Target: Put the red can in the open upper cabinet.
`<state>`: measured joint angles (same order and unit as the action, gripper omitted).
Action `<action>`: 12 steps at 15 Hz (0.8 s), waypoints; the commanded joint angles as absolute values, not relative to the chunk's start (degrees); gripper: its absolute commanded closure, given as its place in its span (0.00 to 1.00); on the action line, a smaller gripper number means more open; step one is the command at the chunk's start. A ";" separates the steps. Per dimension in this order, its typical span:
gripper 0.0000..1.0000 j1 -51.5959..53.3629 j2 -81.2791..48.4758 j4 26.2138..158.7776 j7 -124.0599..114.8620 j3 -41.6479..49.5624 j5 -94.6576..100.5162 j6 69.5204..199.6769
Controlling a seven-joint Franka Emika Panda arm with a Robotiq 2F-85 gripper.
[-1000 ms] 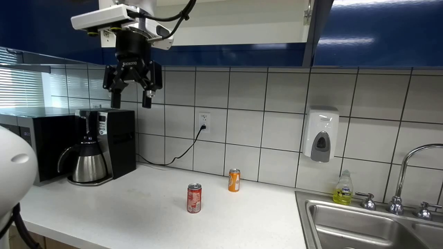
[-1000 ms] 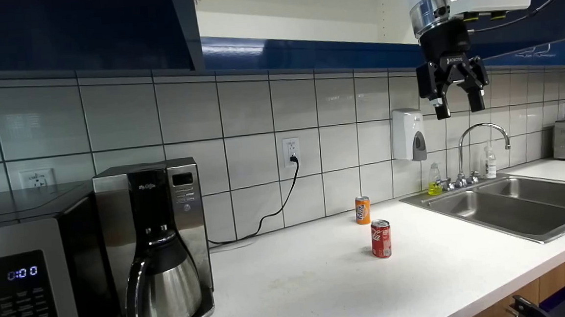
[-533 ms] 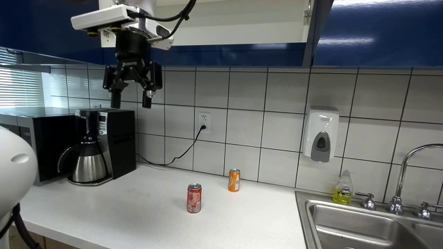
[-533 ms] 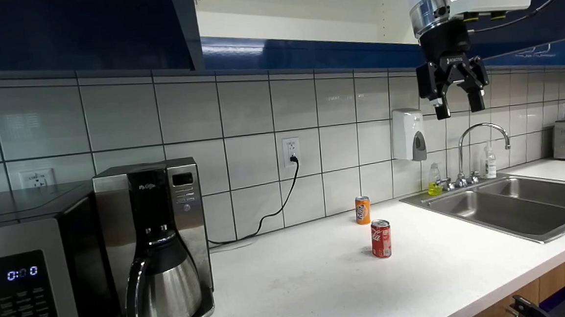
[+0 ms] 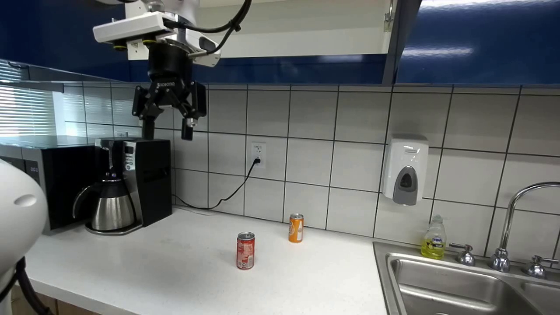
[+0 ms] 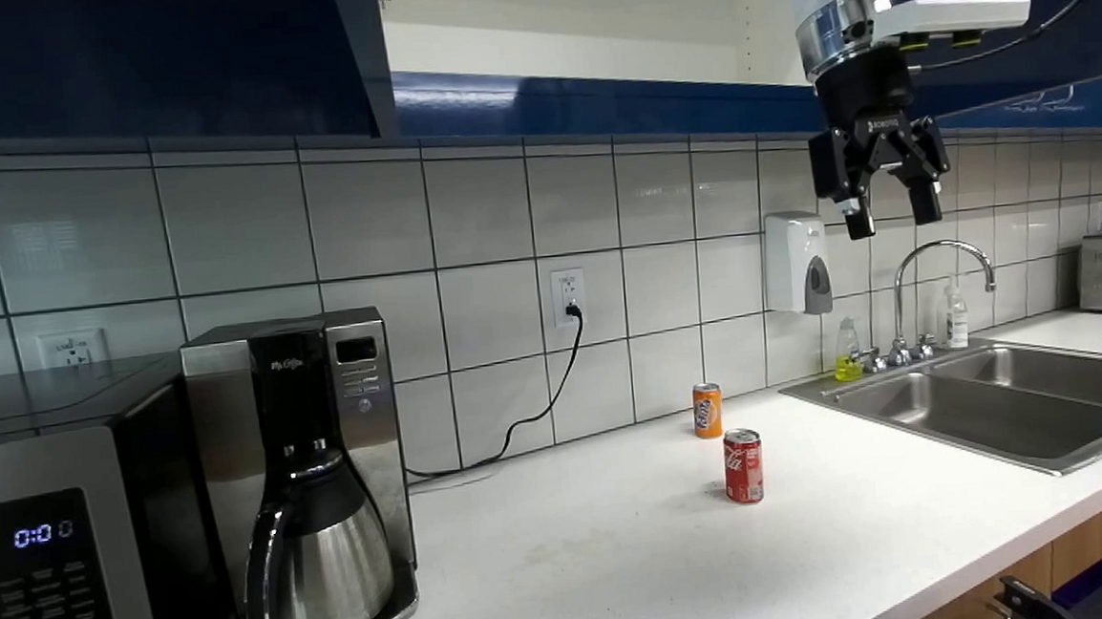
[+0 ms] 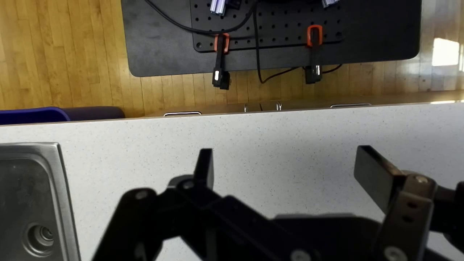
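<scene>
The red can (image 5: 245, 251) stands upright on the white counter and also shows in the other picture of the scene (image 6: 743, 468). It does not show in the wrist view. The open upper cabinet (image 5: 297, 39) has a cream interior above a dark blue lower edge, and it shows in both exterior views (image 6: 554, 41). My gripper (image 5: 168, 133) points down, high above the counter and just below the cabinet's lower edge level, well above and apart from the can. In both exterior views (image 6: 893, 217) its fingers are spread. In the wrist view (image 7: 284, 163) only bare counter shows between them.
An orange can (image 5: 296, 228) stands behind the red can near the tiled wall. A coffee maker (image 6: 299, 488) and microwave (image 6: 38, 532) are at one end, a steel sink (image 5: 380, 271) at the other. A soap dispenser (image 5: 406, 169) hangs on the wall. Closed blue cabinet doors (image 5: 477, 43) flank the opening.
My gripper stays still at first, then moves slightly down. It stays open. The cans have not moved.
</scene>
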<state>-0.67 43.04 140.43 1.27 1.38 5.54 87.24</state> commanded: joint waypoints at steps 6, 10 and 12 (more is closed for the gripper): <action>0.00 -0.98 38.03 143.98 1.23 1.27 7.03 94.85; 0.00 -1.14 35.28 145.93 0.95 1.29 7.42 100.56; 0.00 -1.21 33.85 147.06 0.91 1.47 7.30 104.03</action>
<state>-0.67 35.81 145.88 1.22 1.45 6.52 99.81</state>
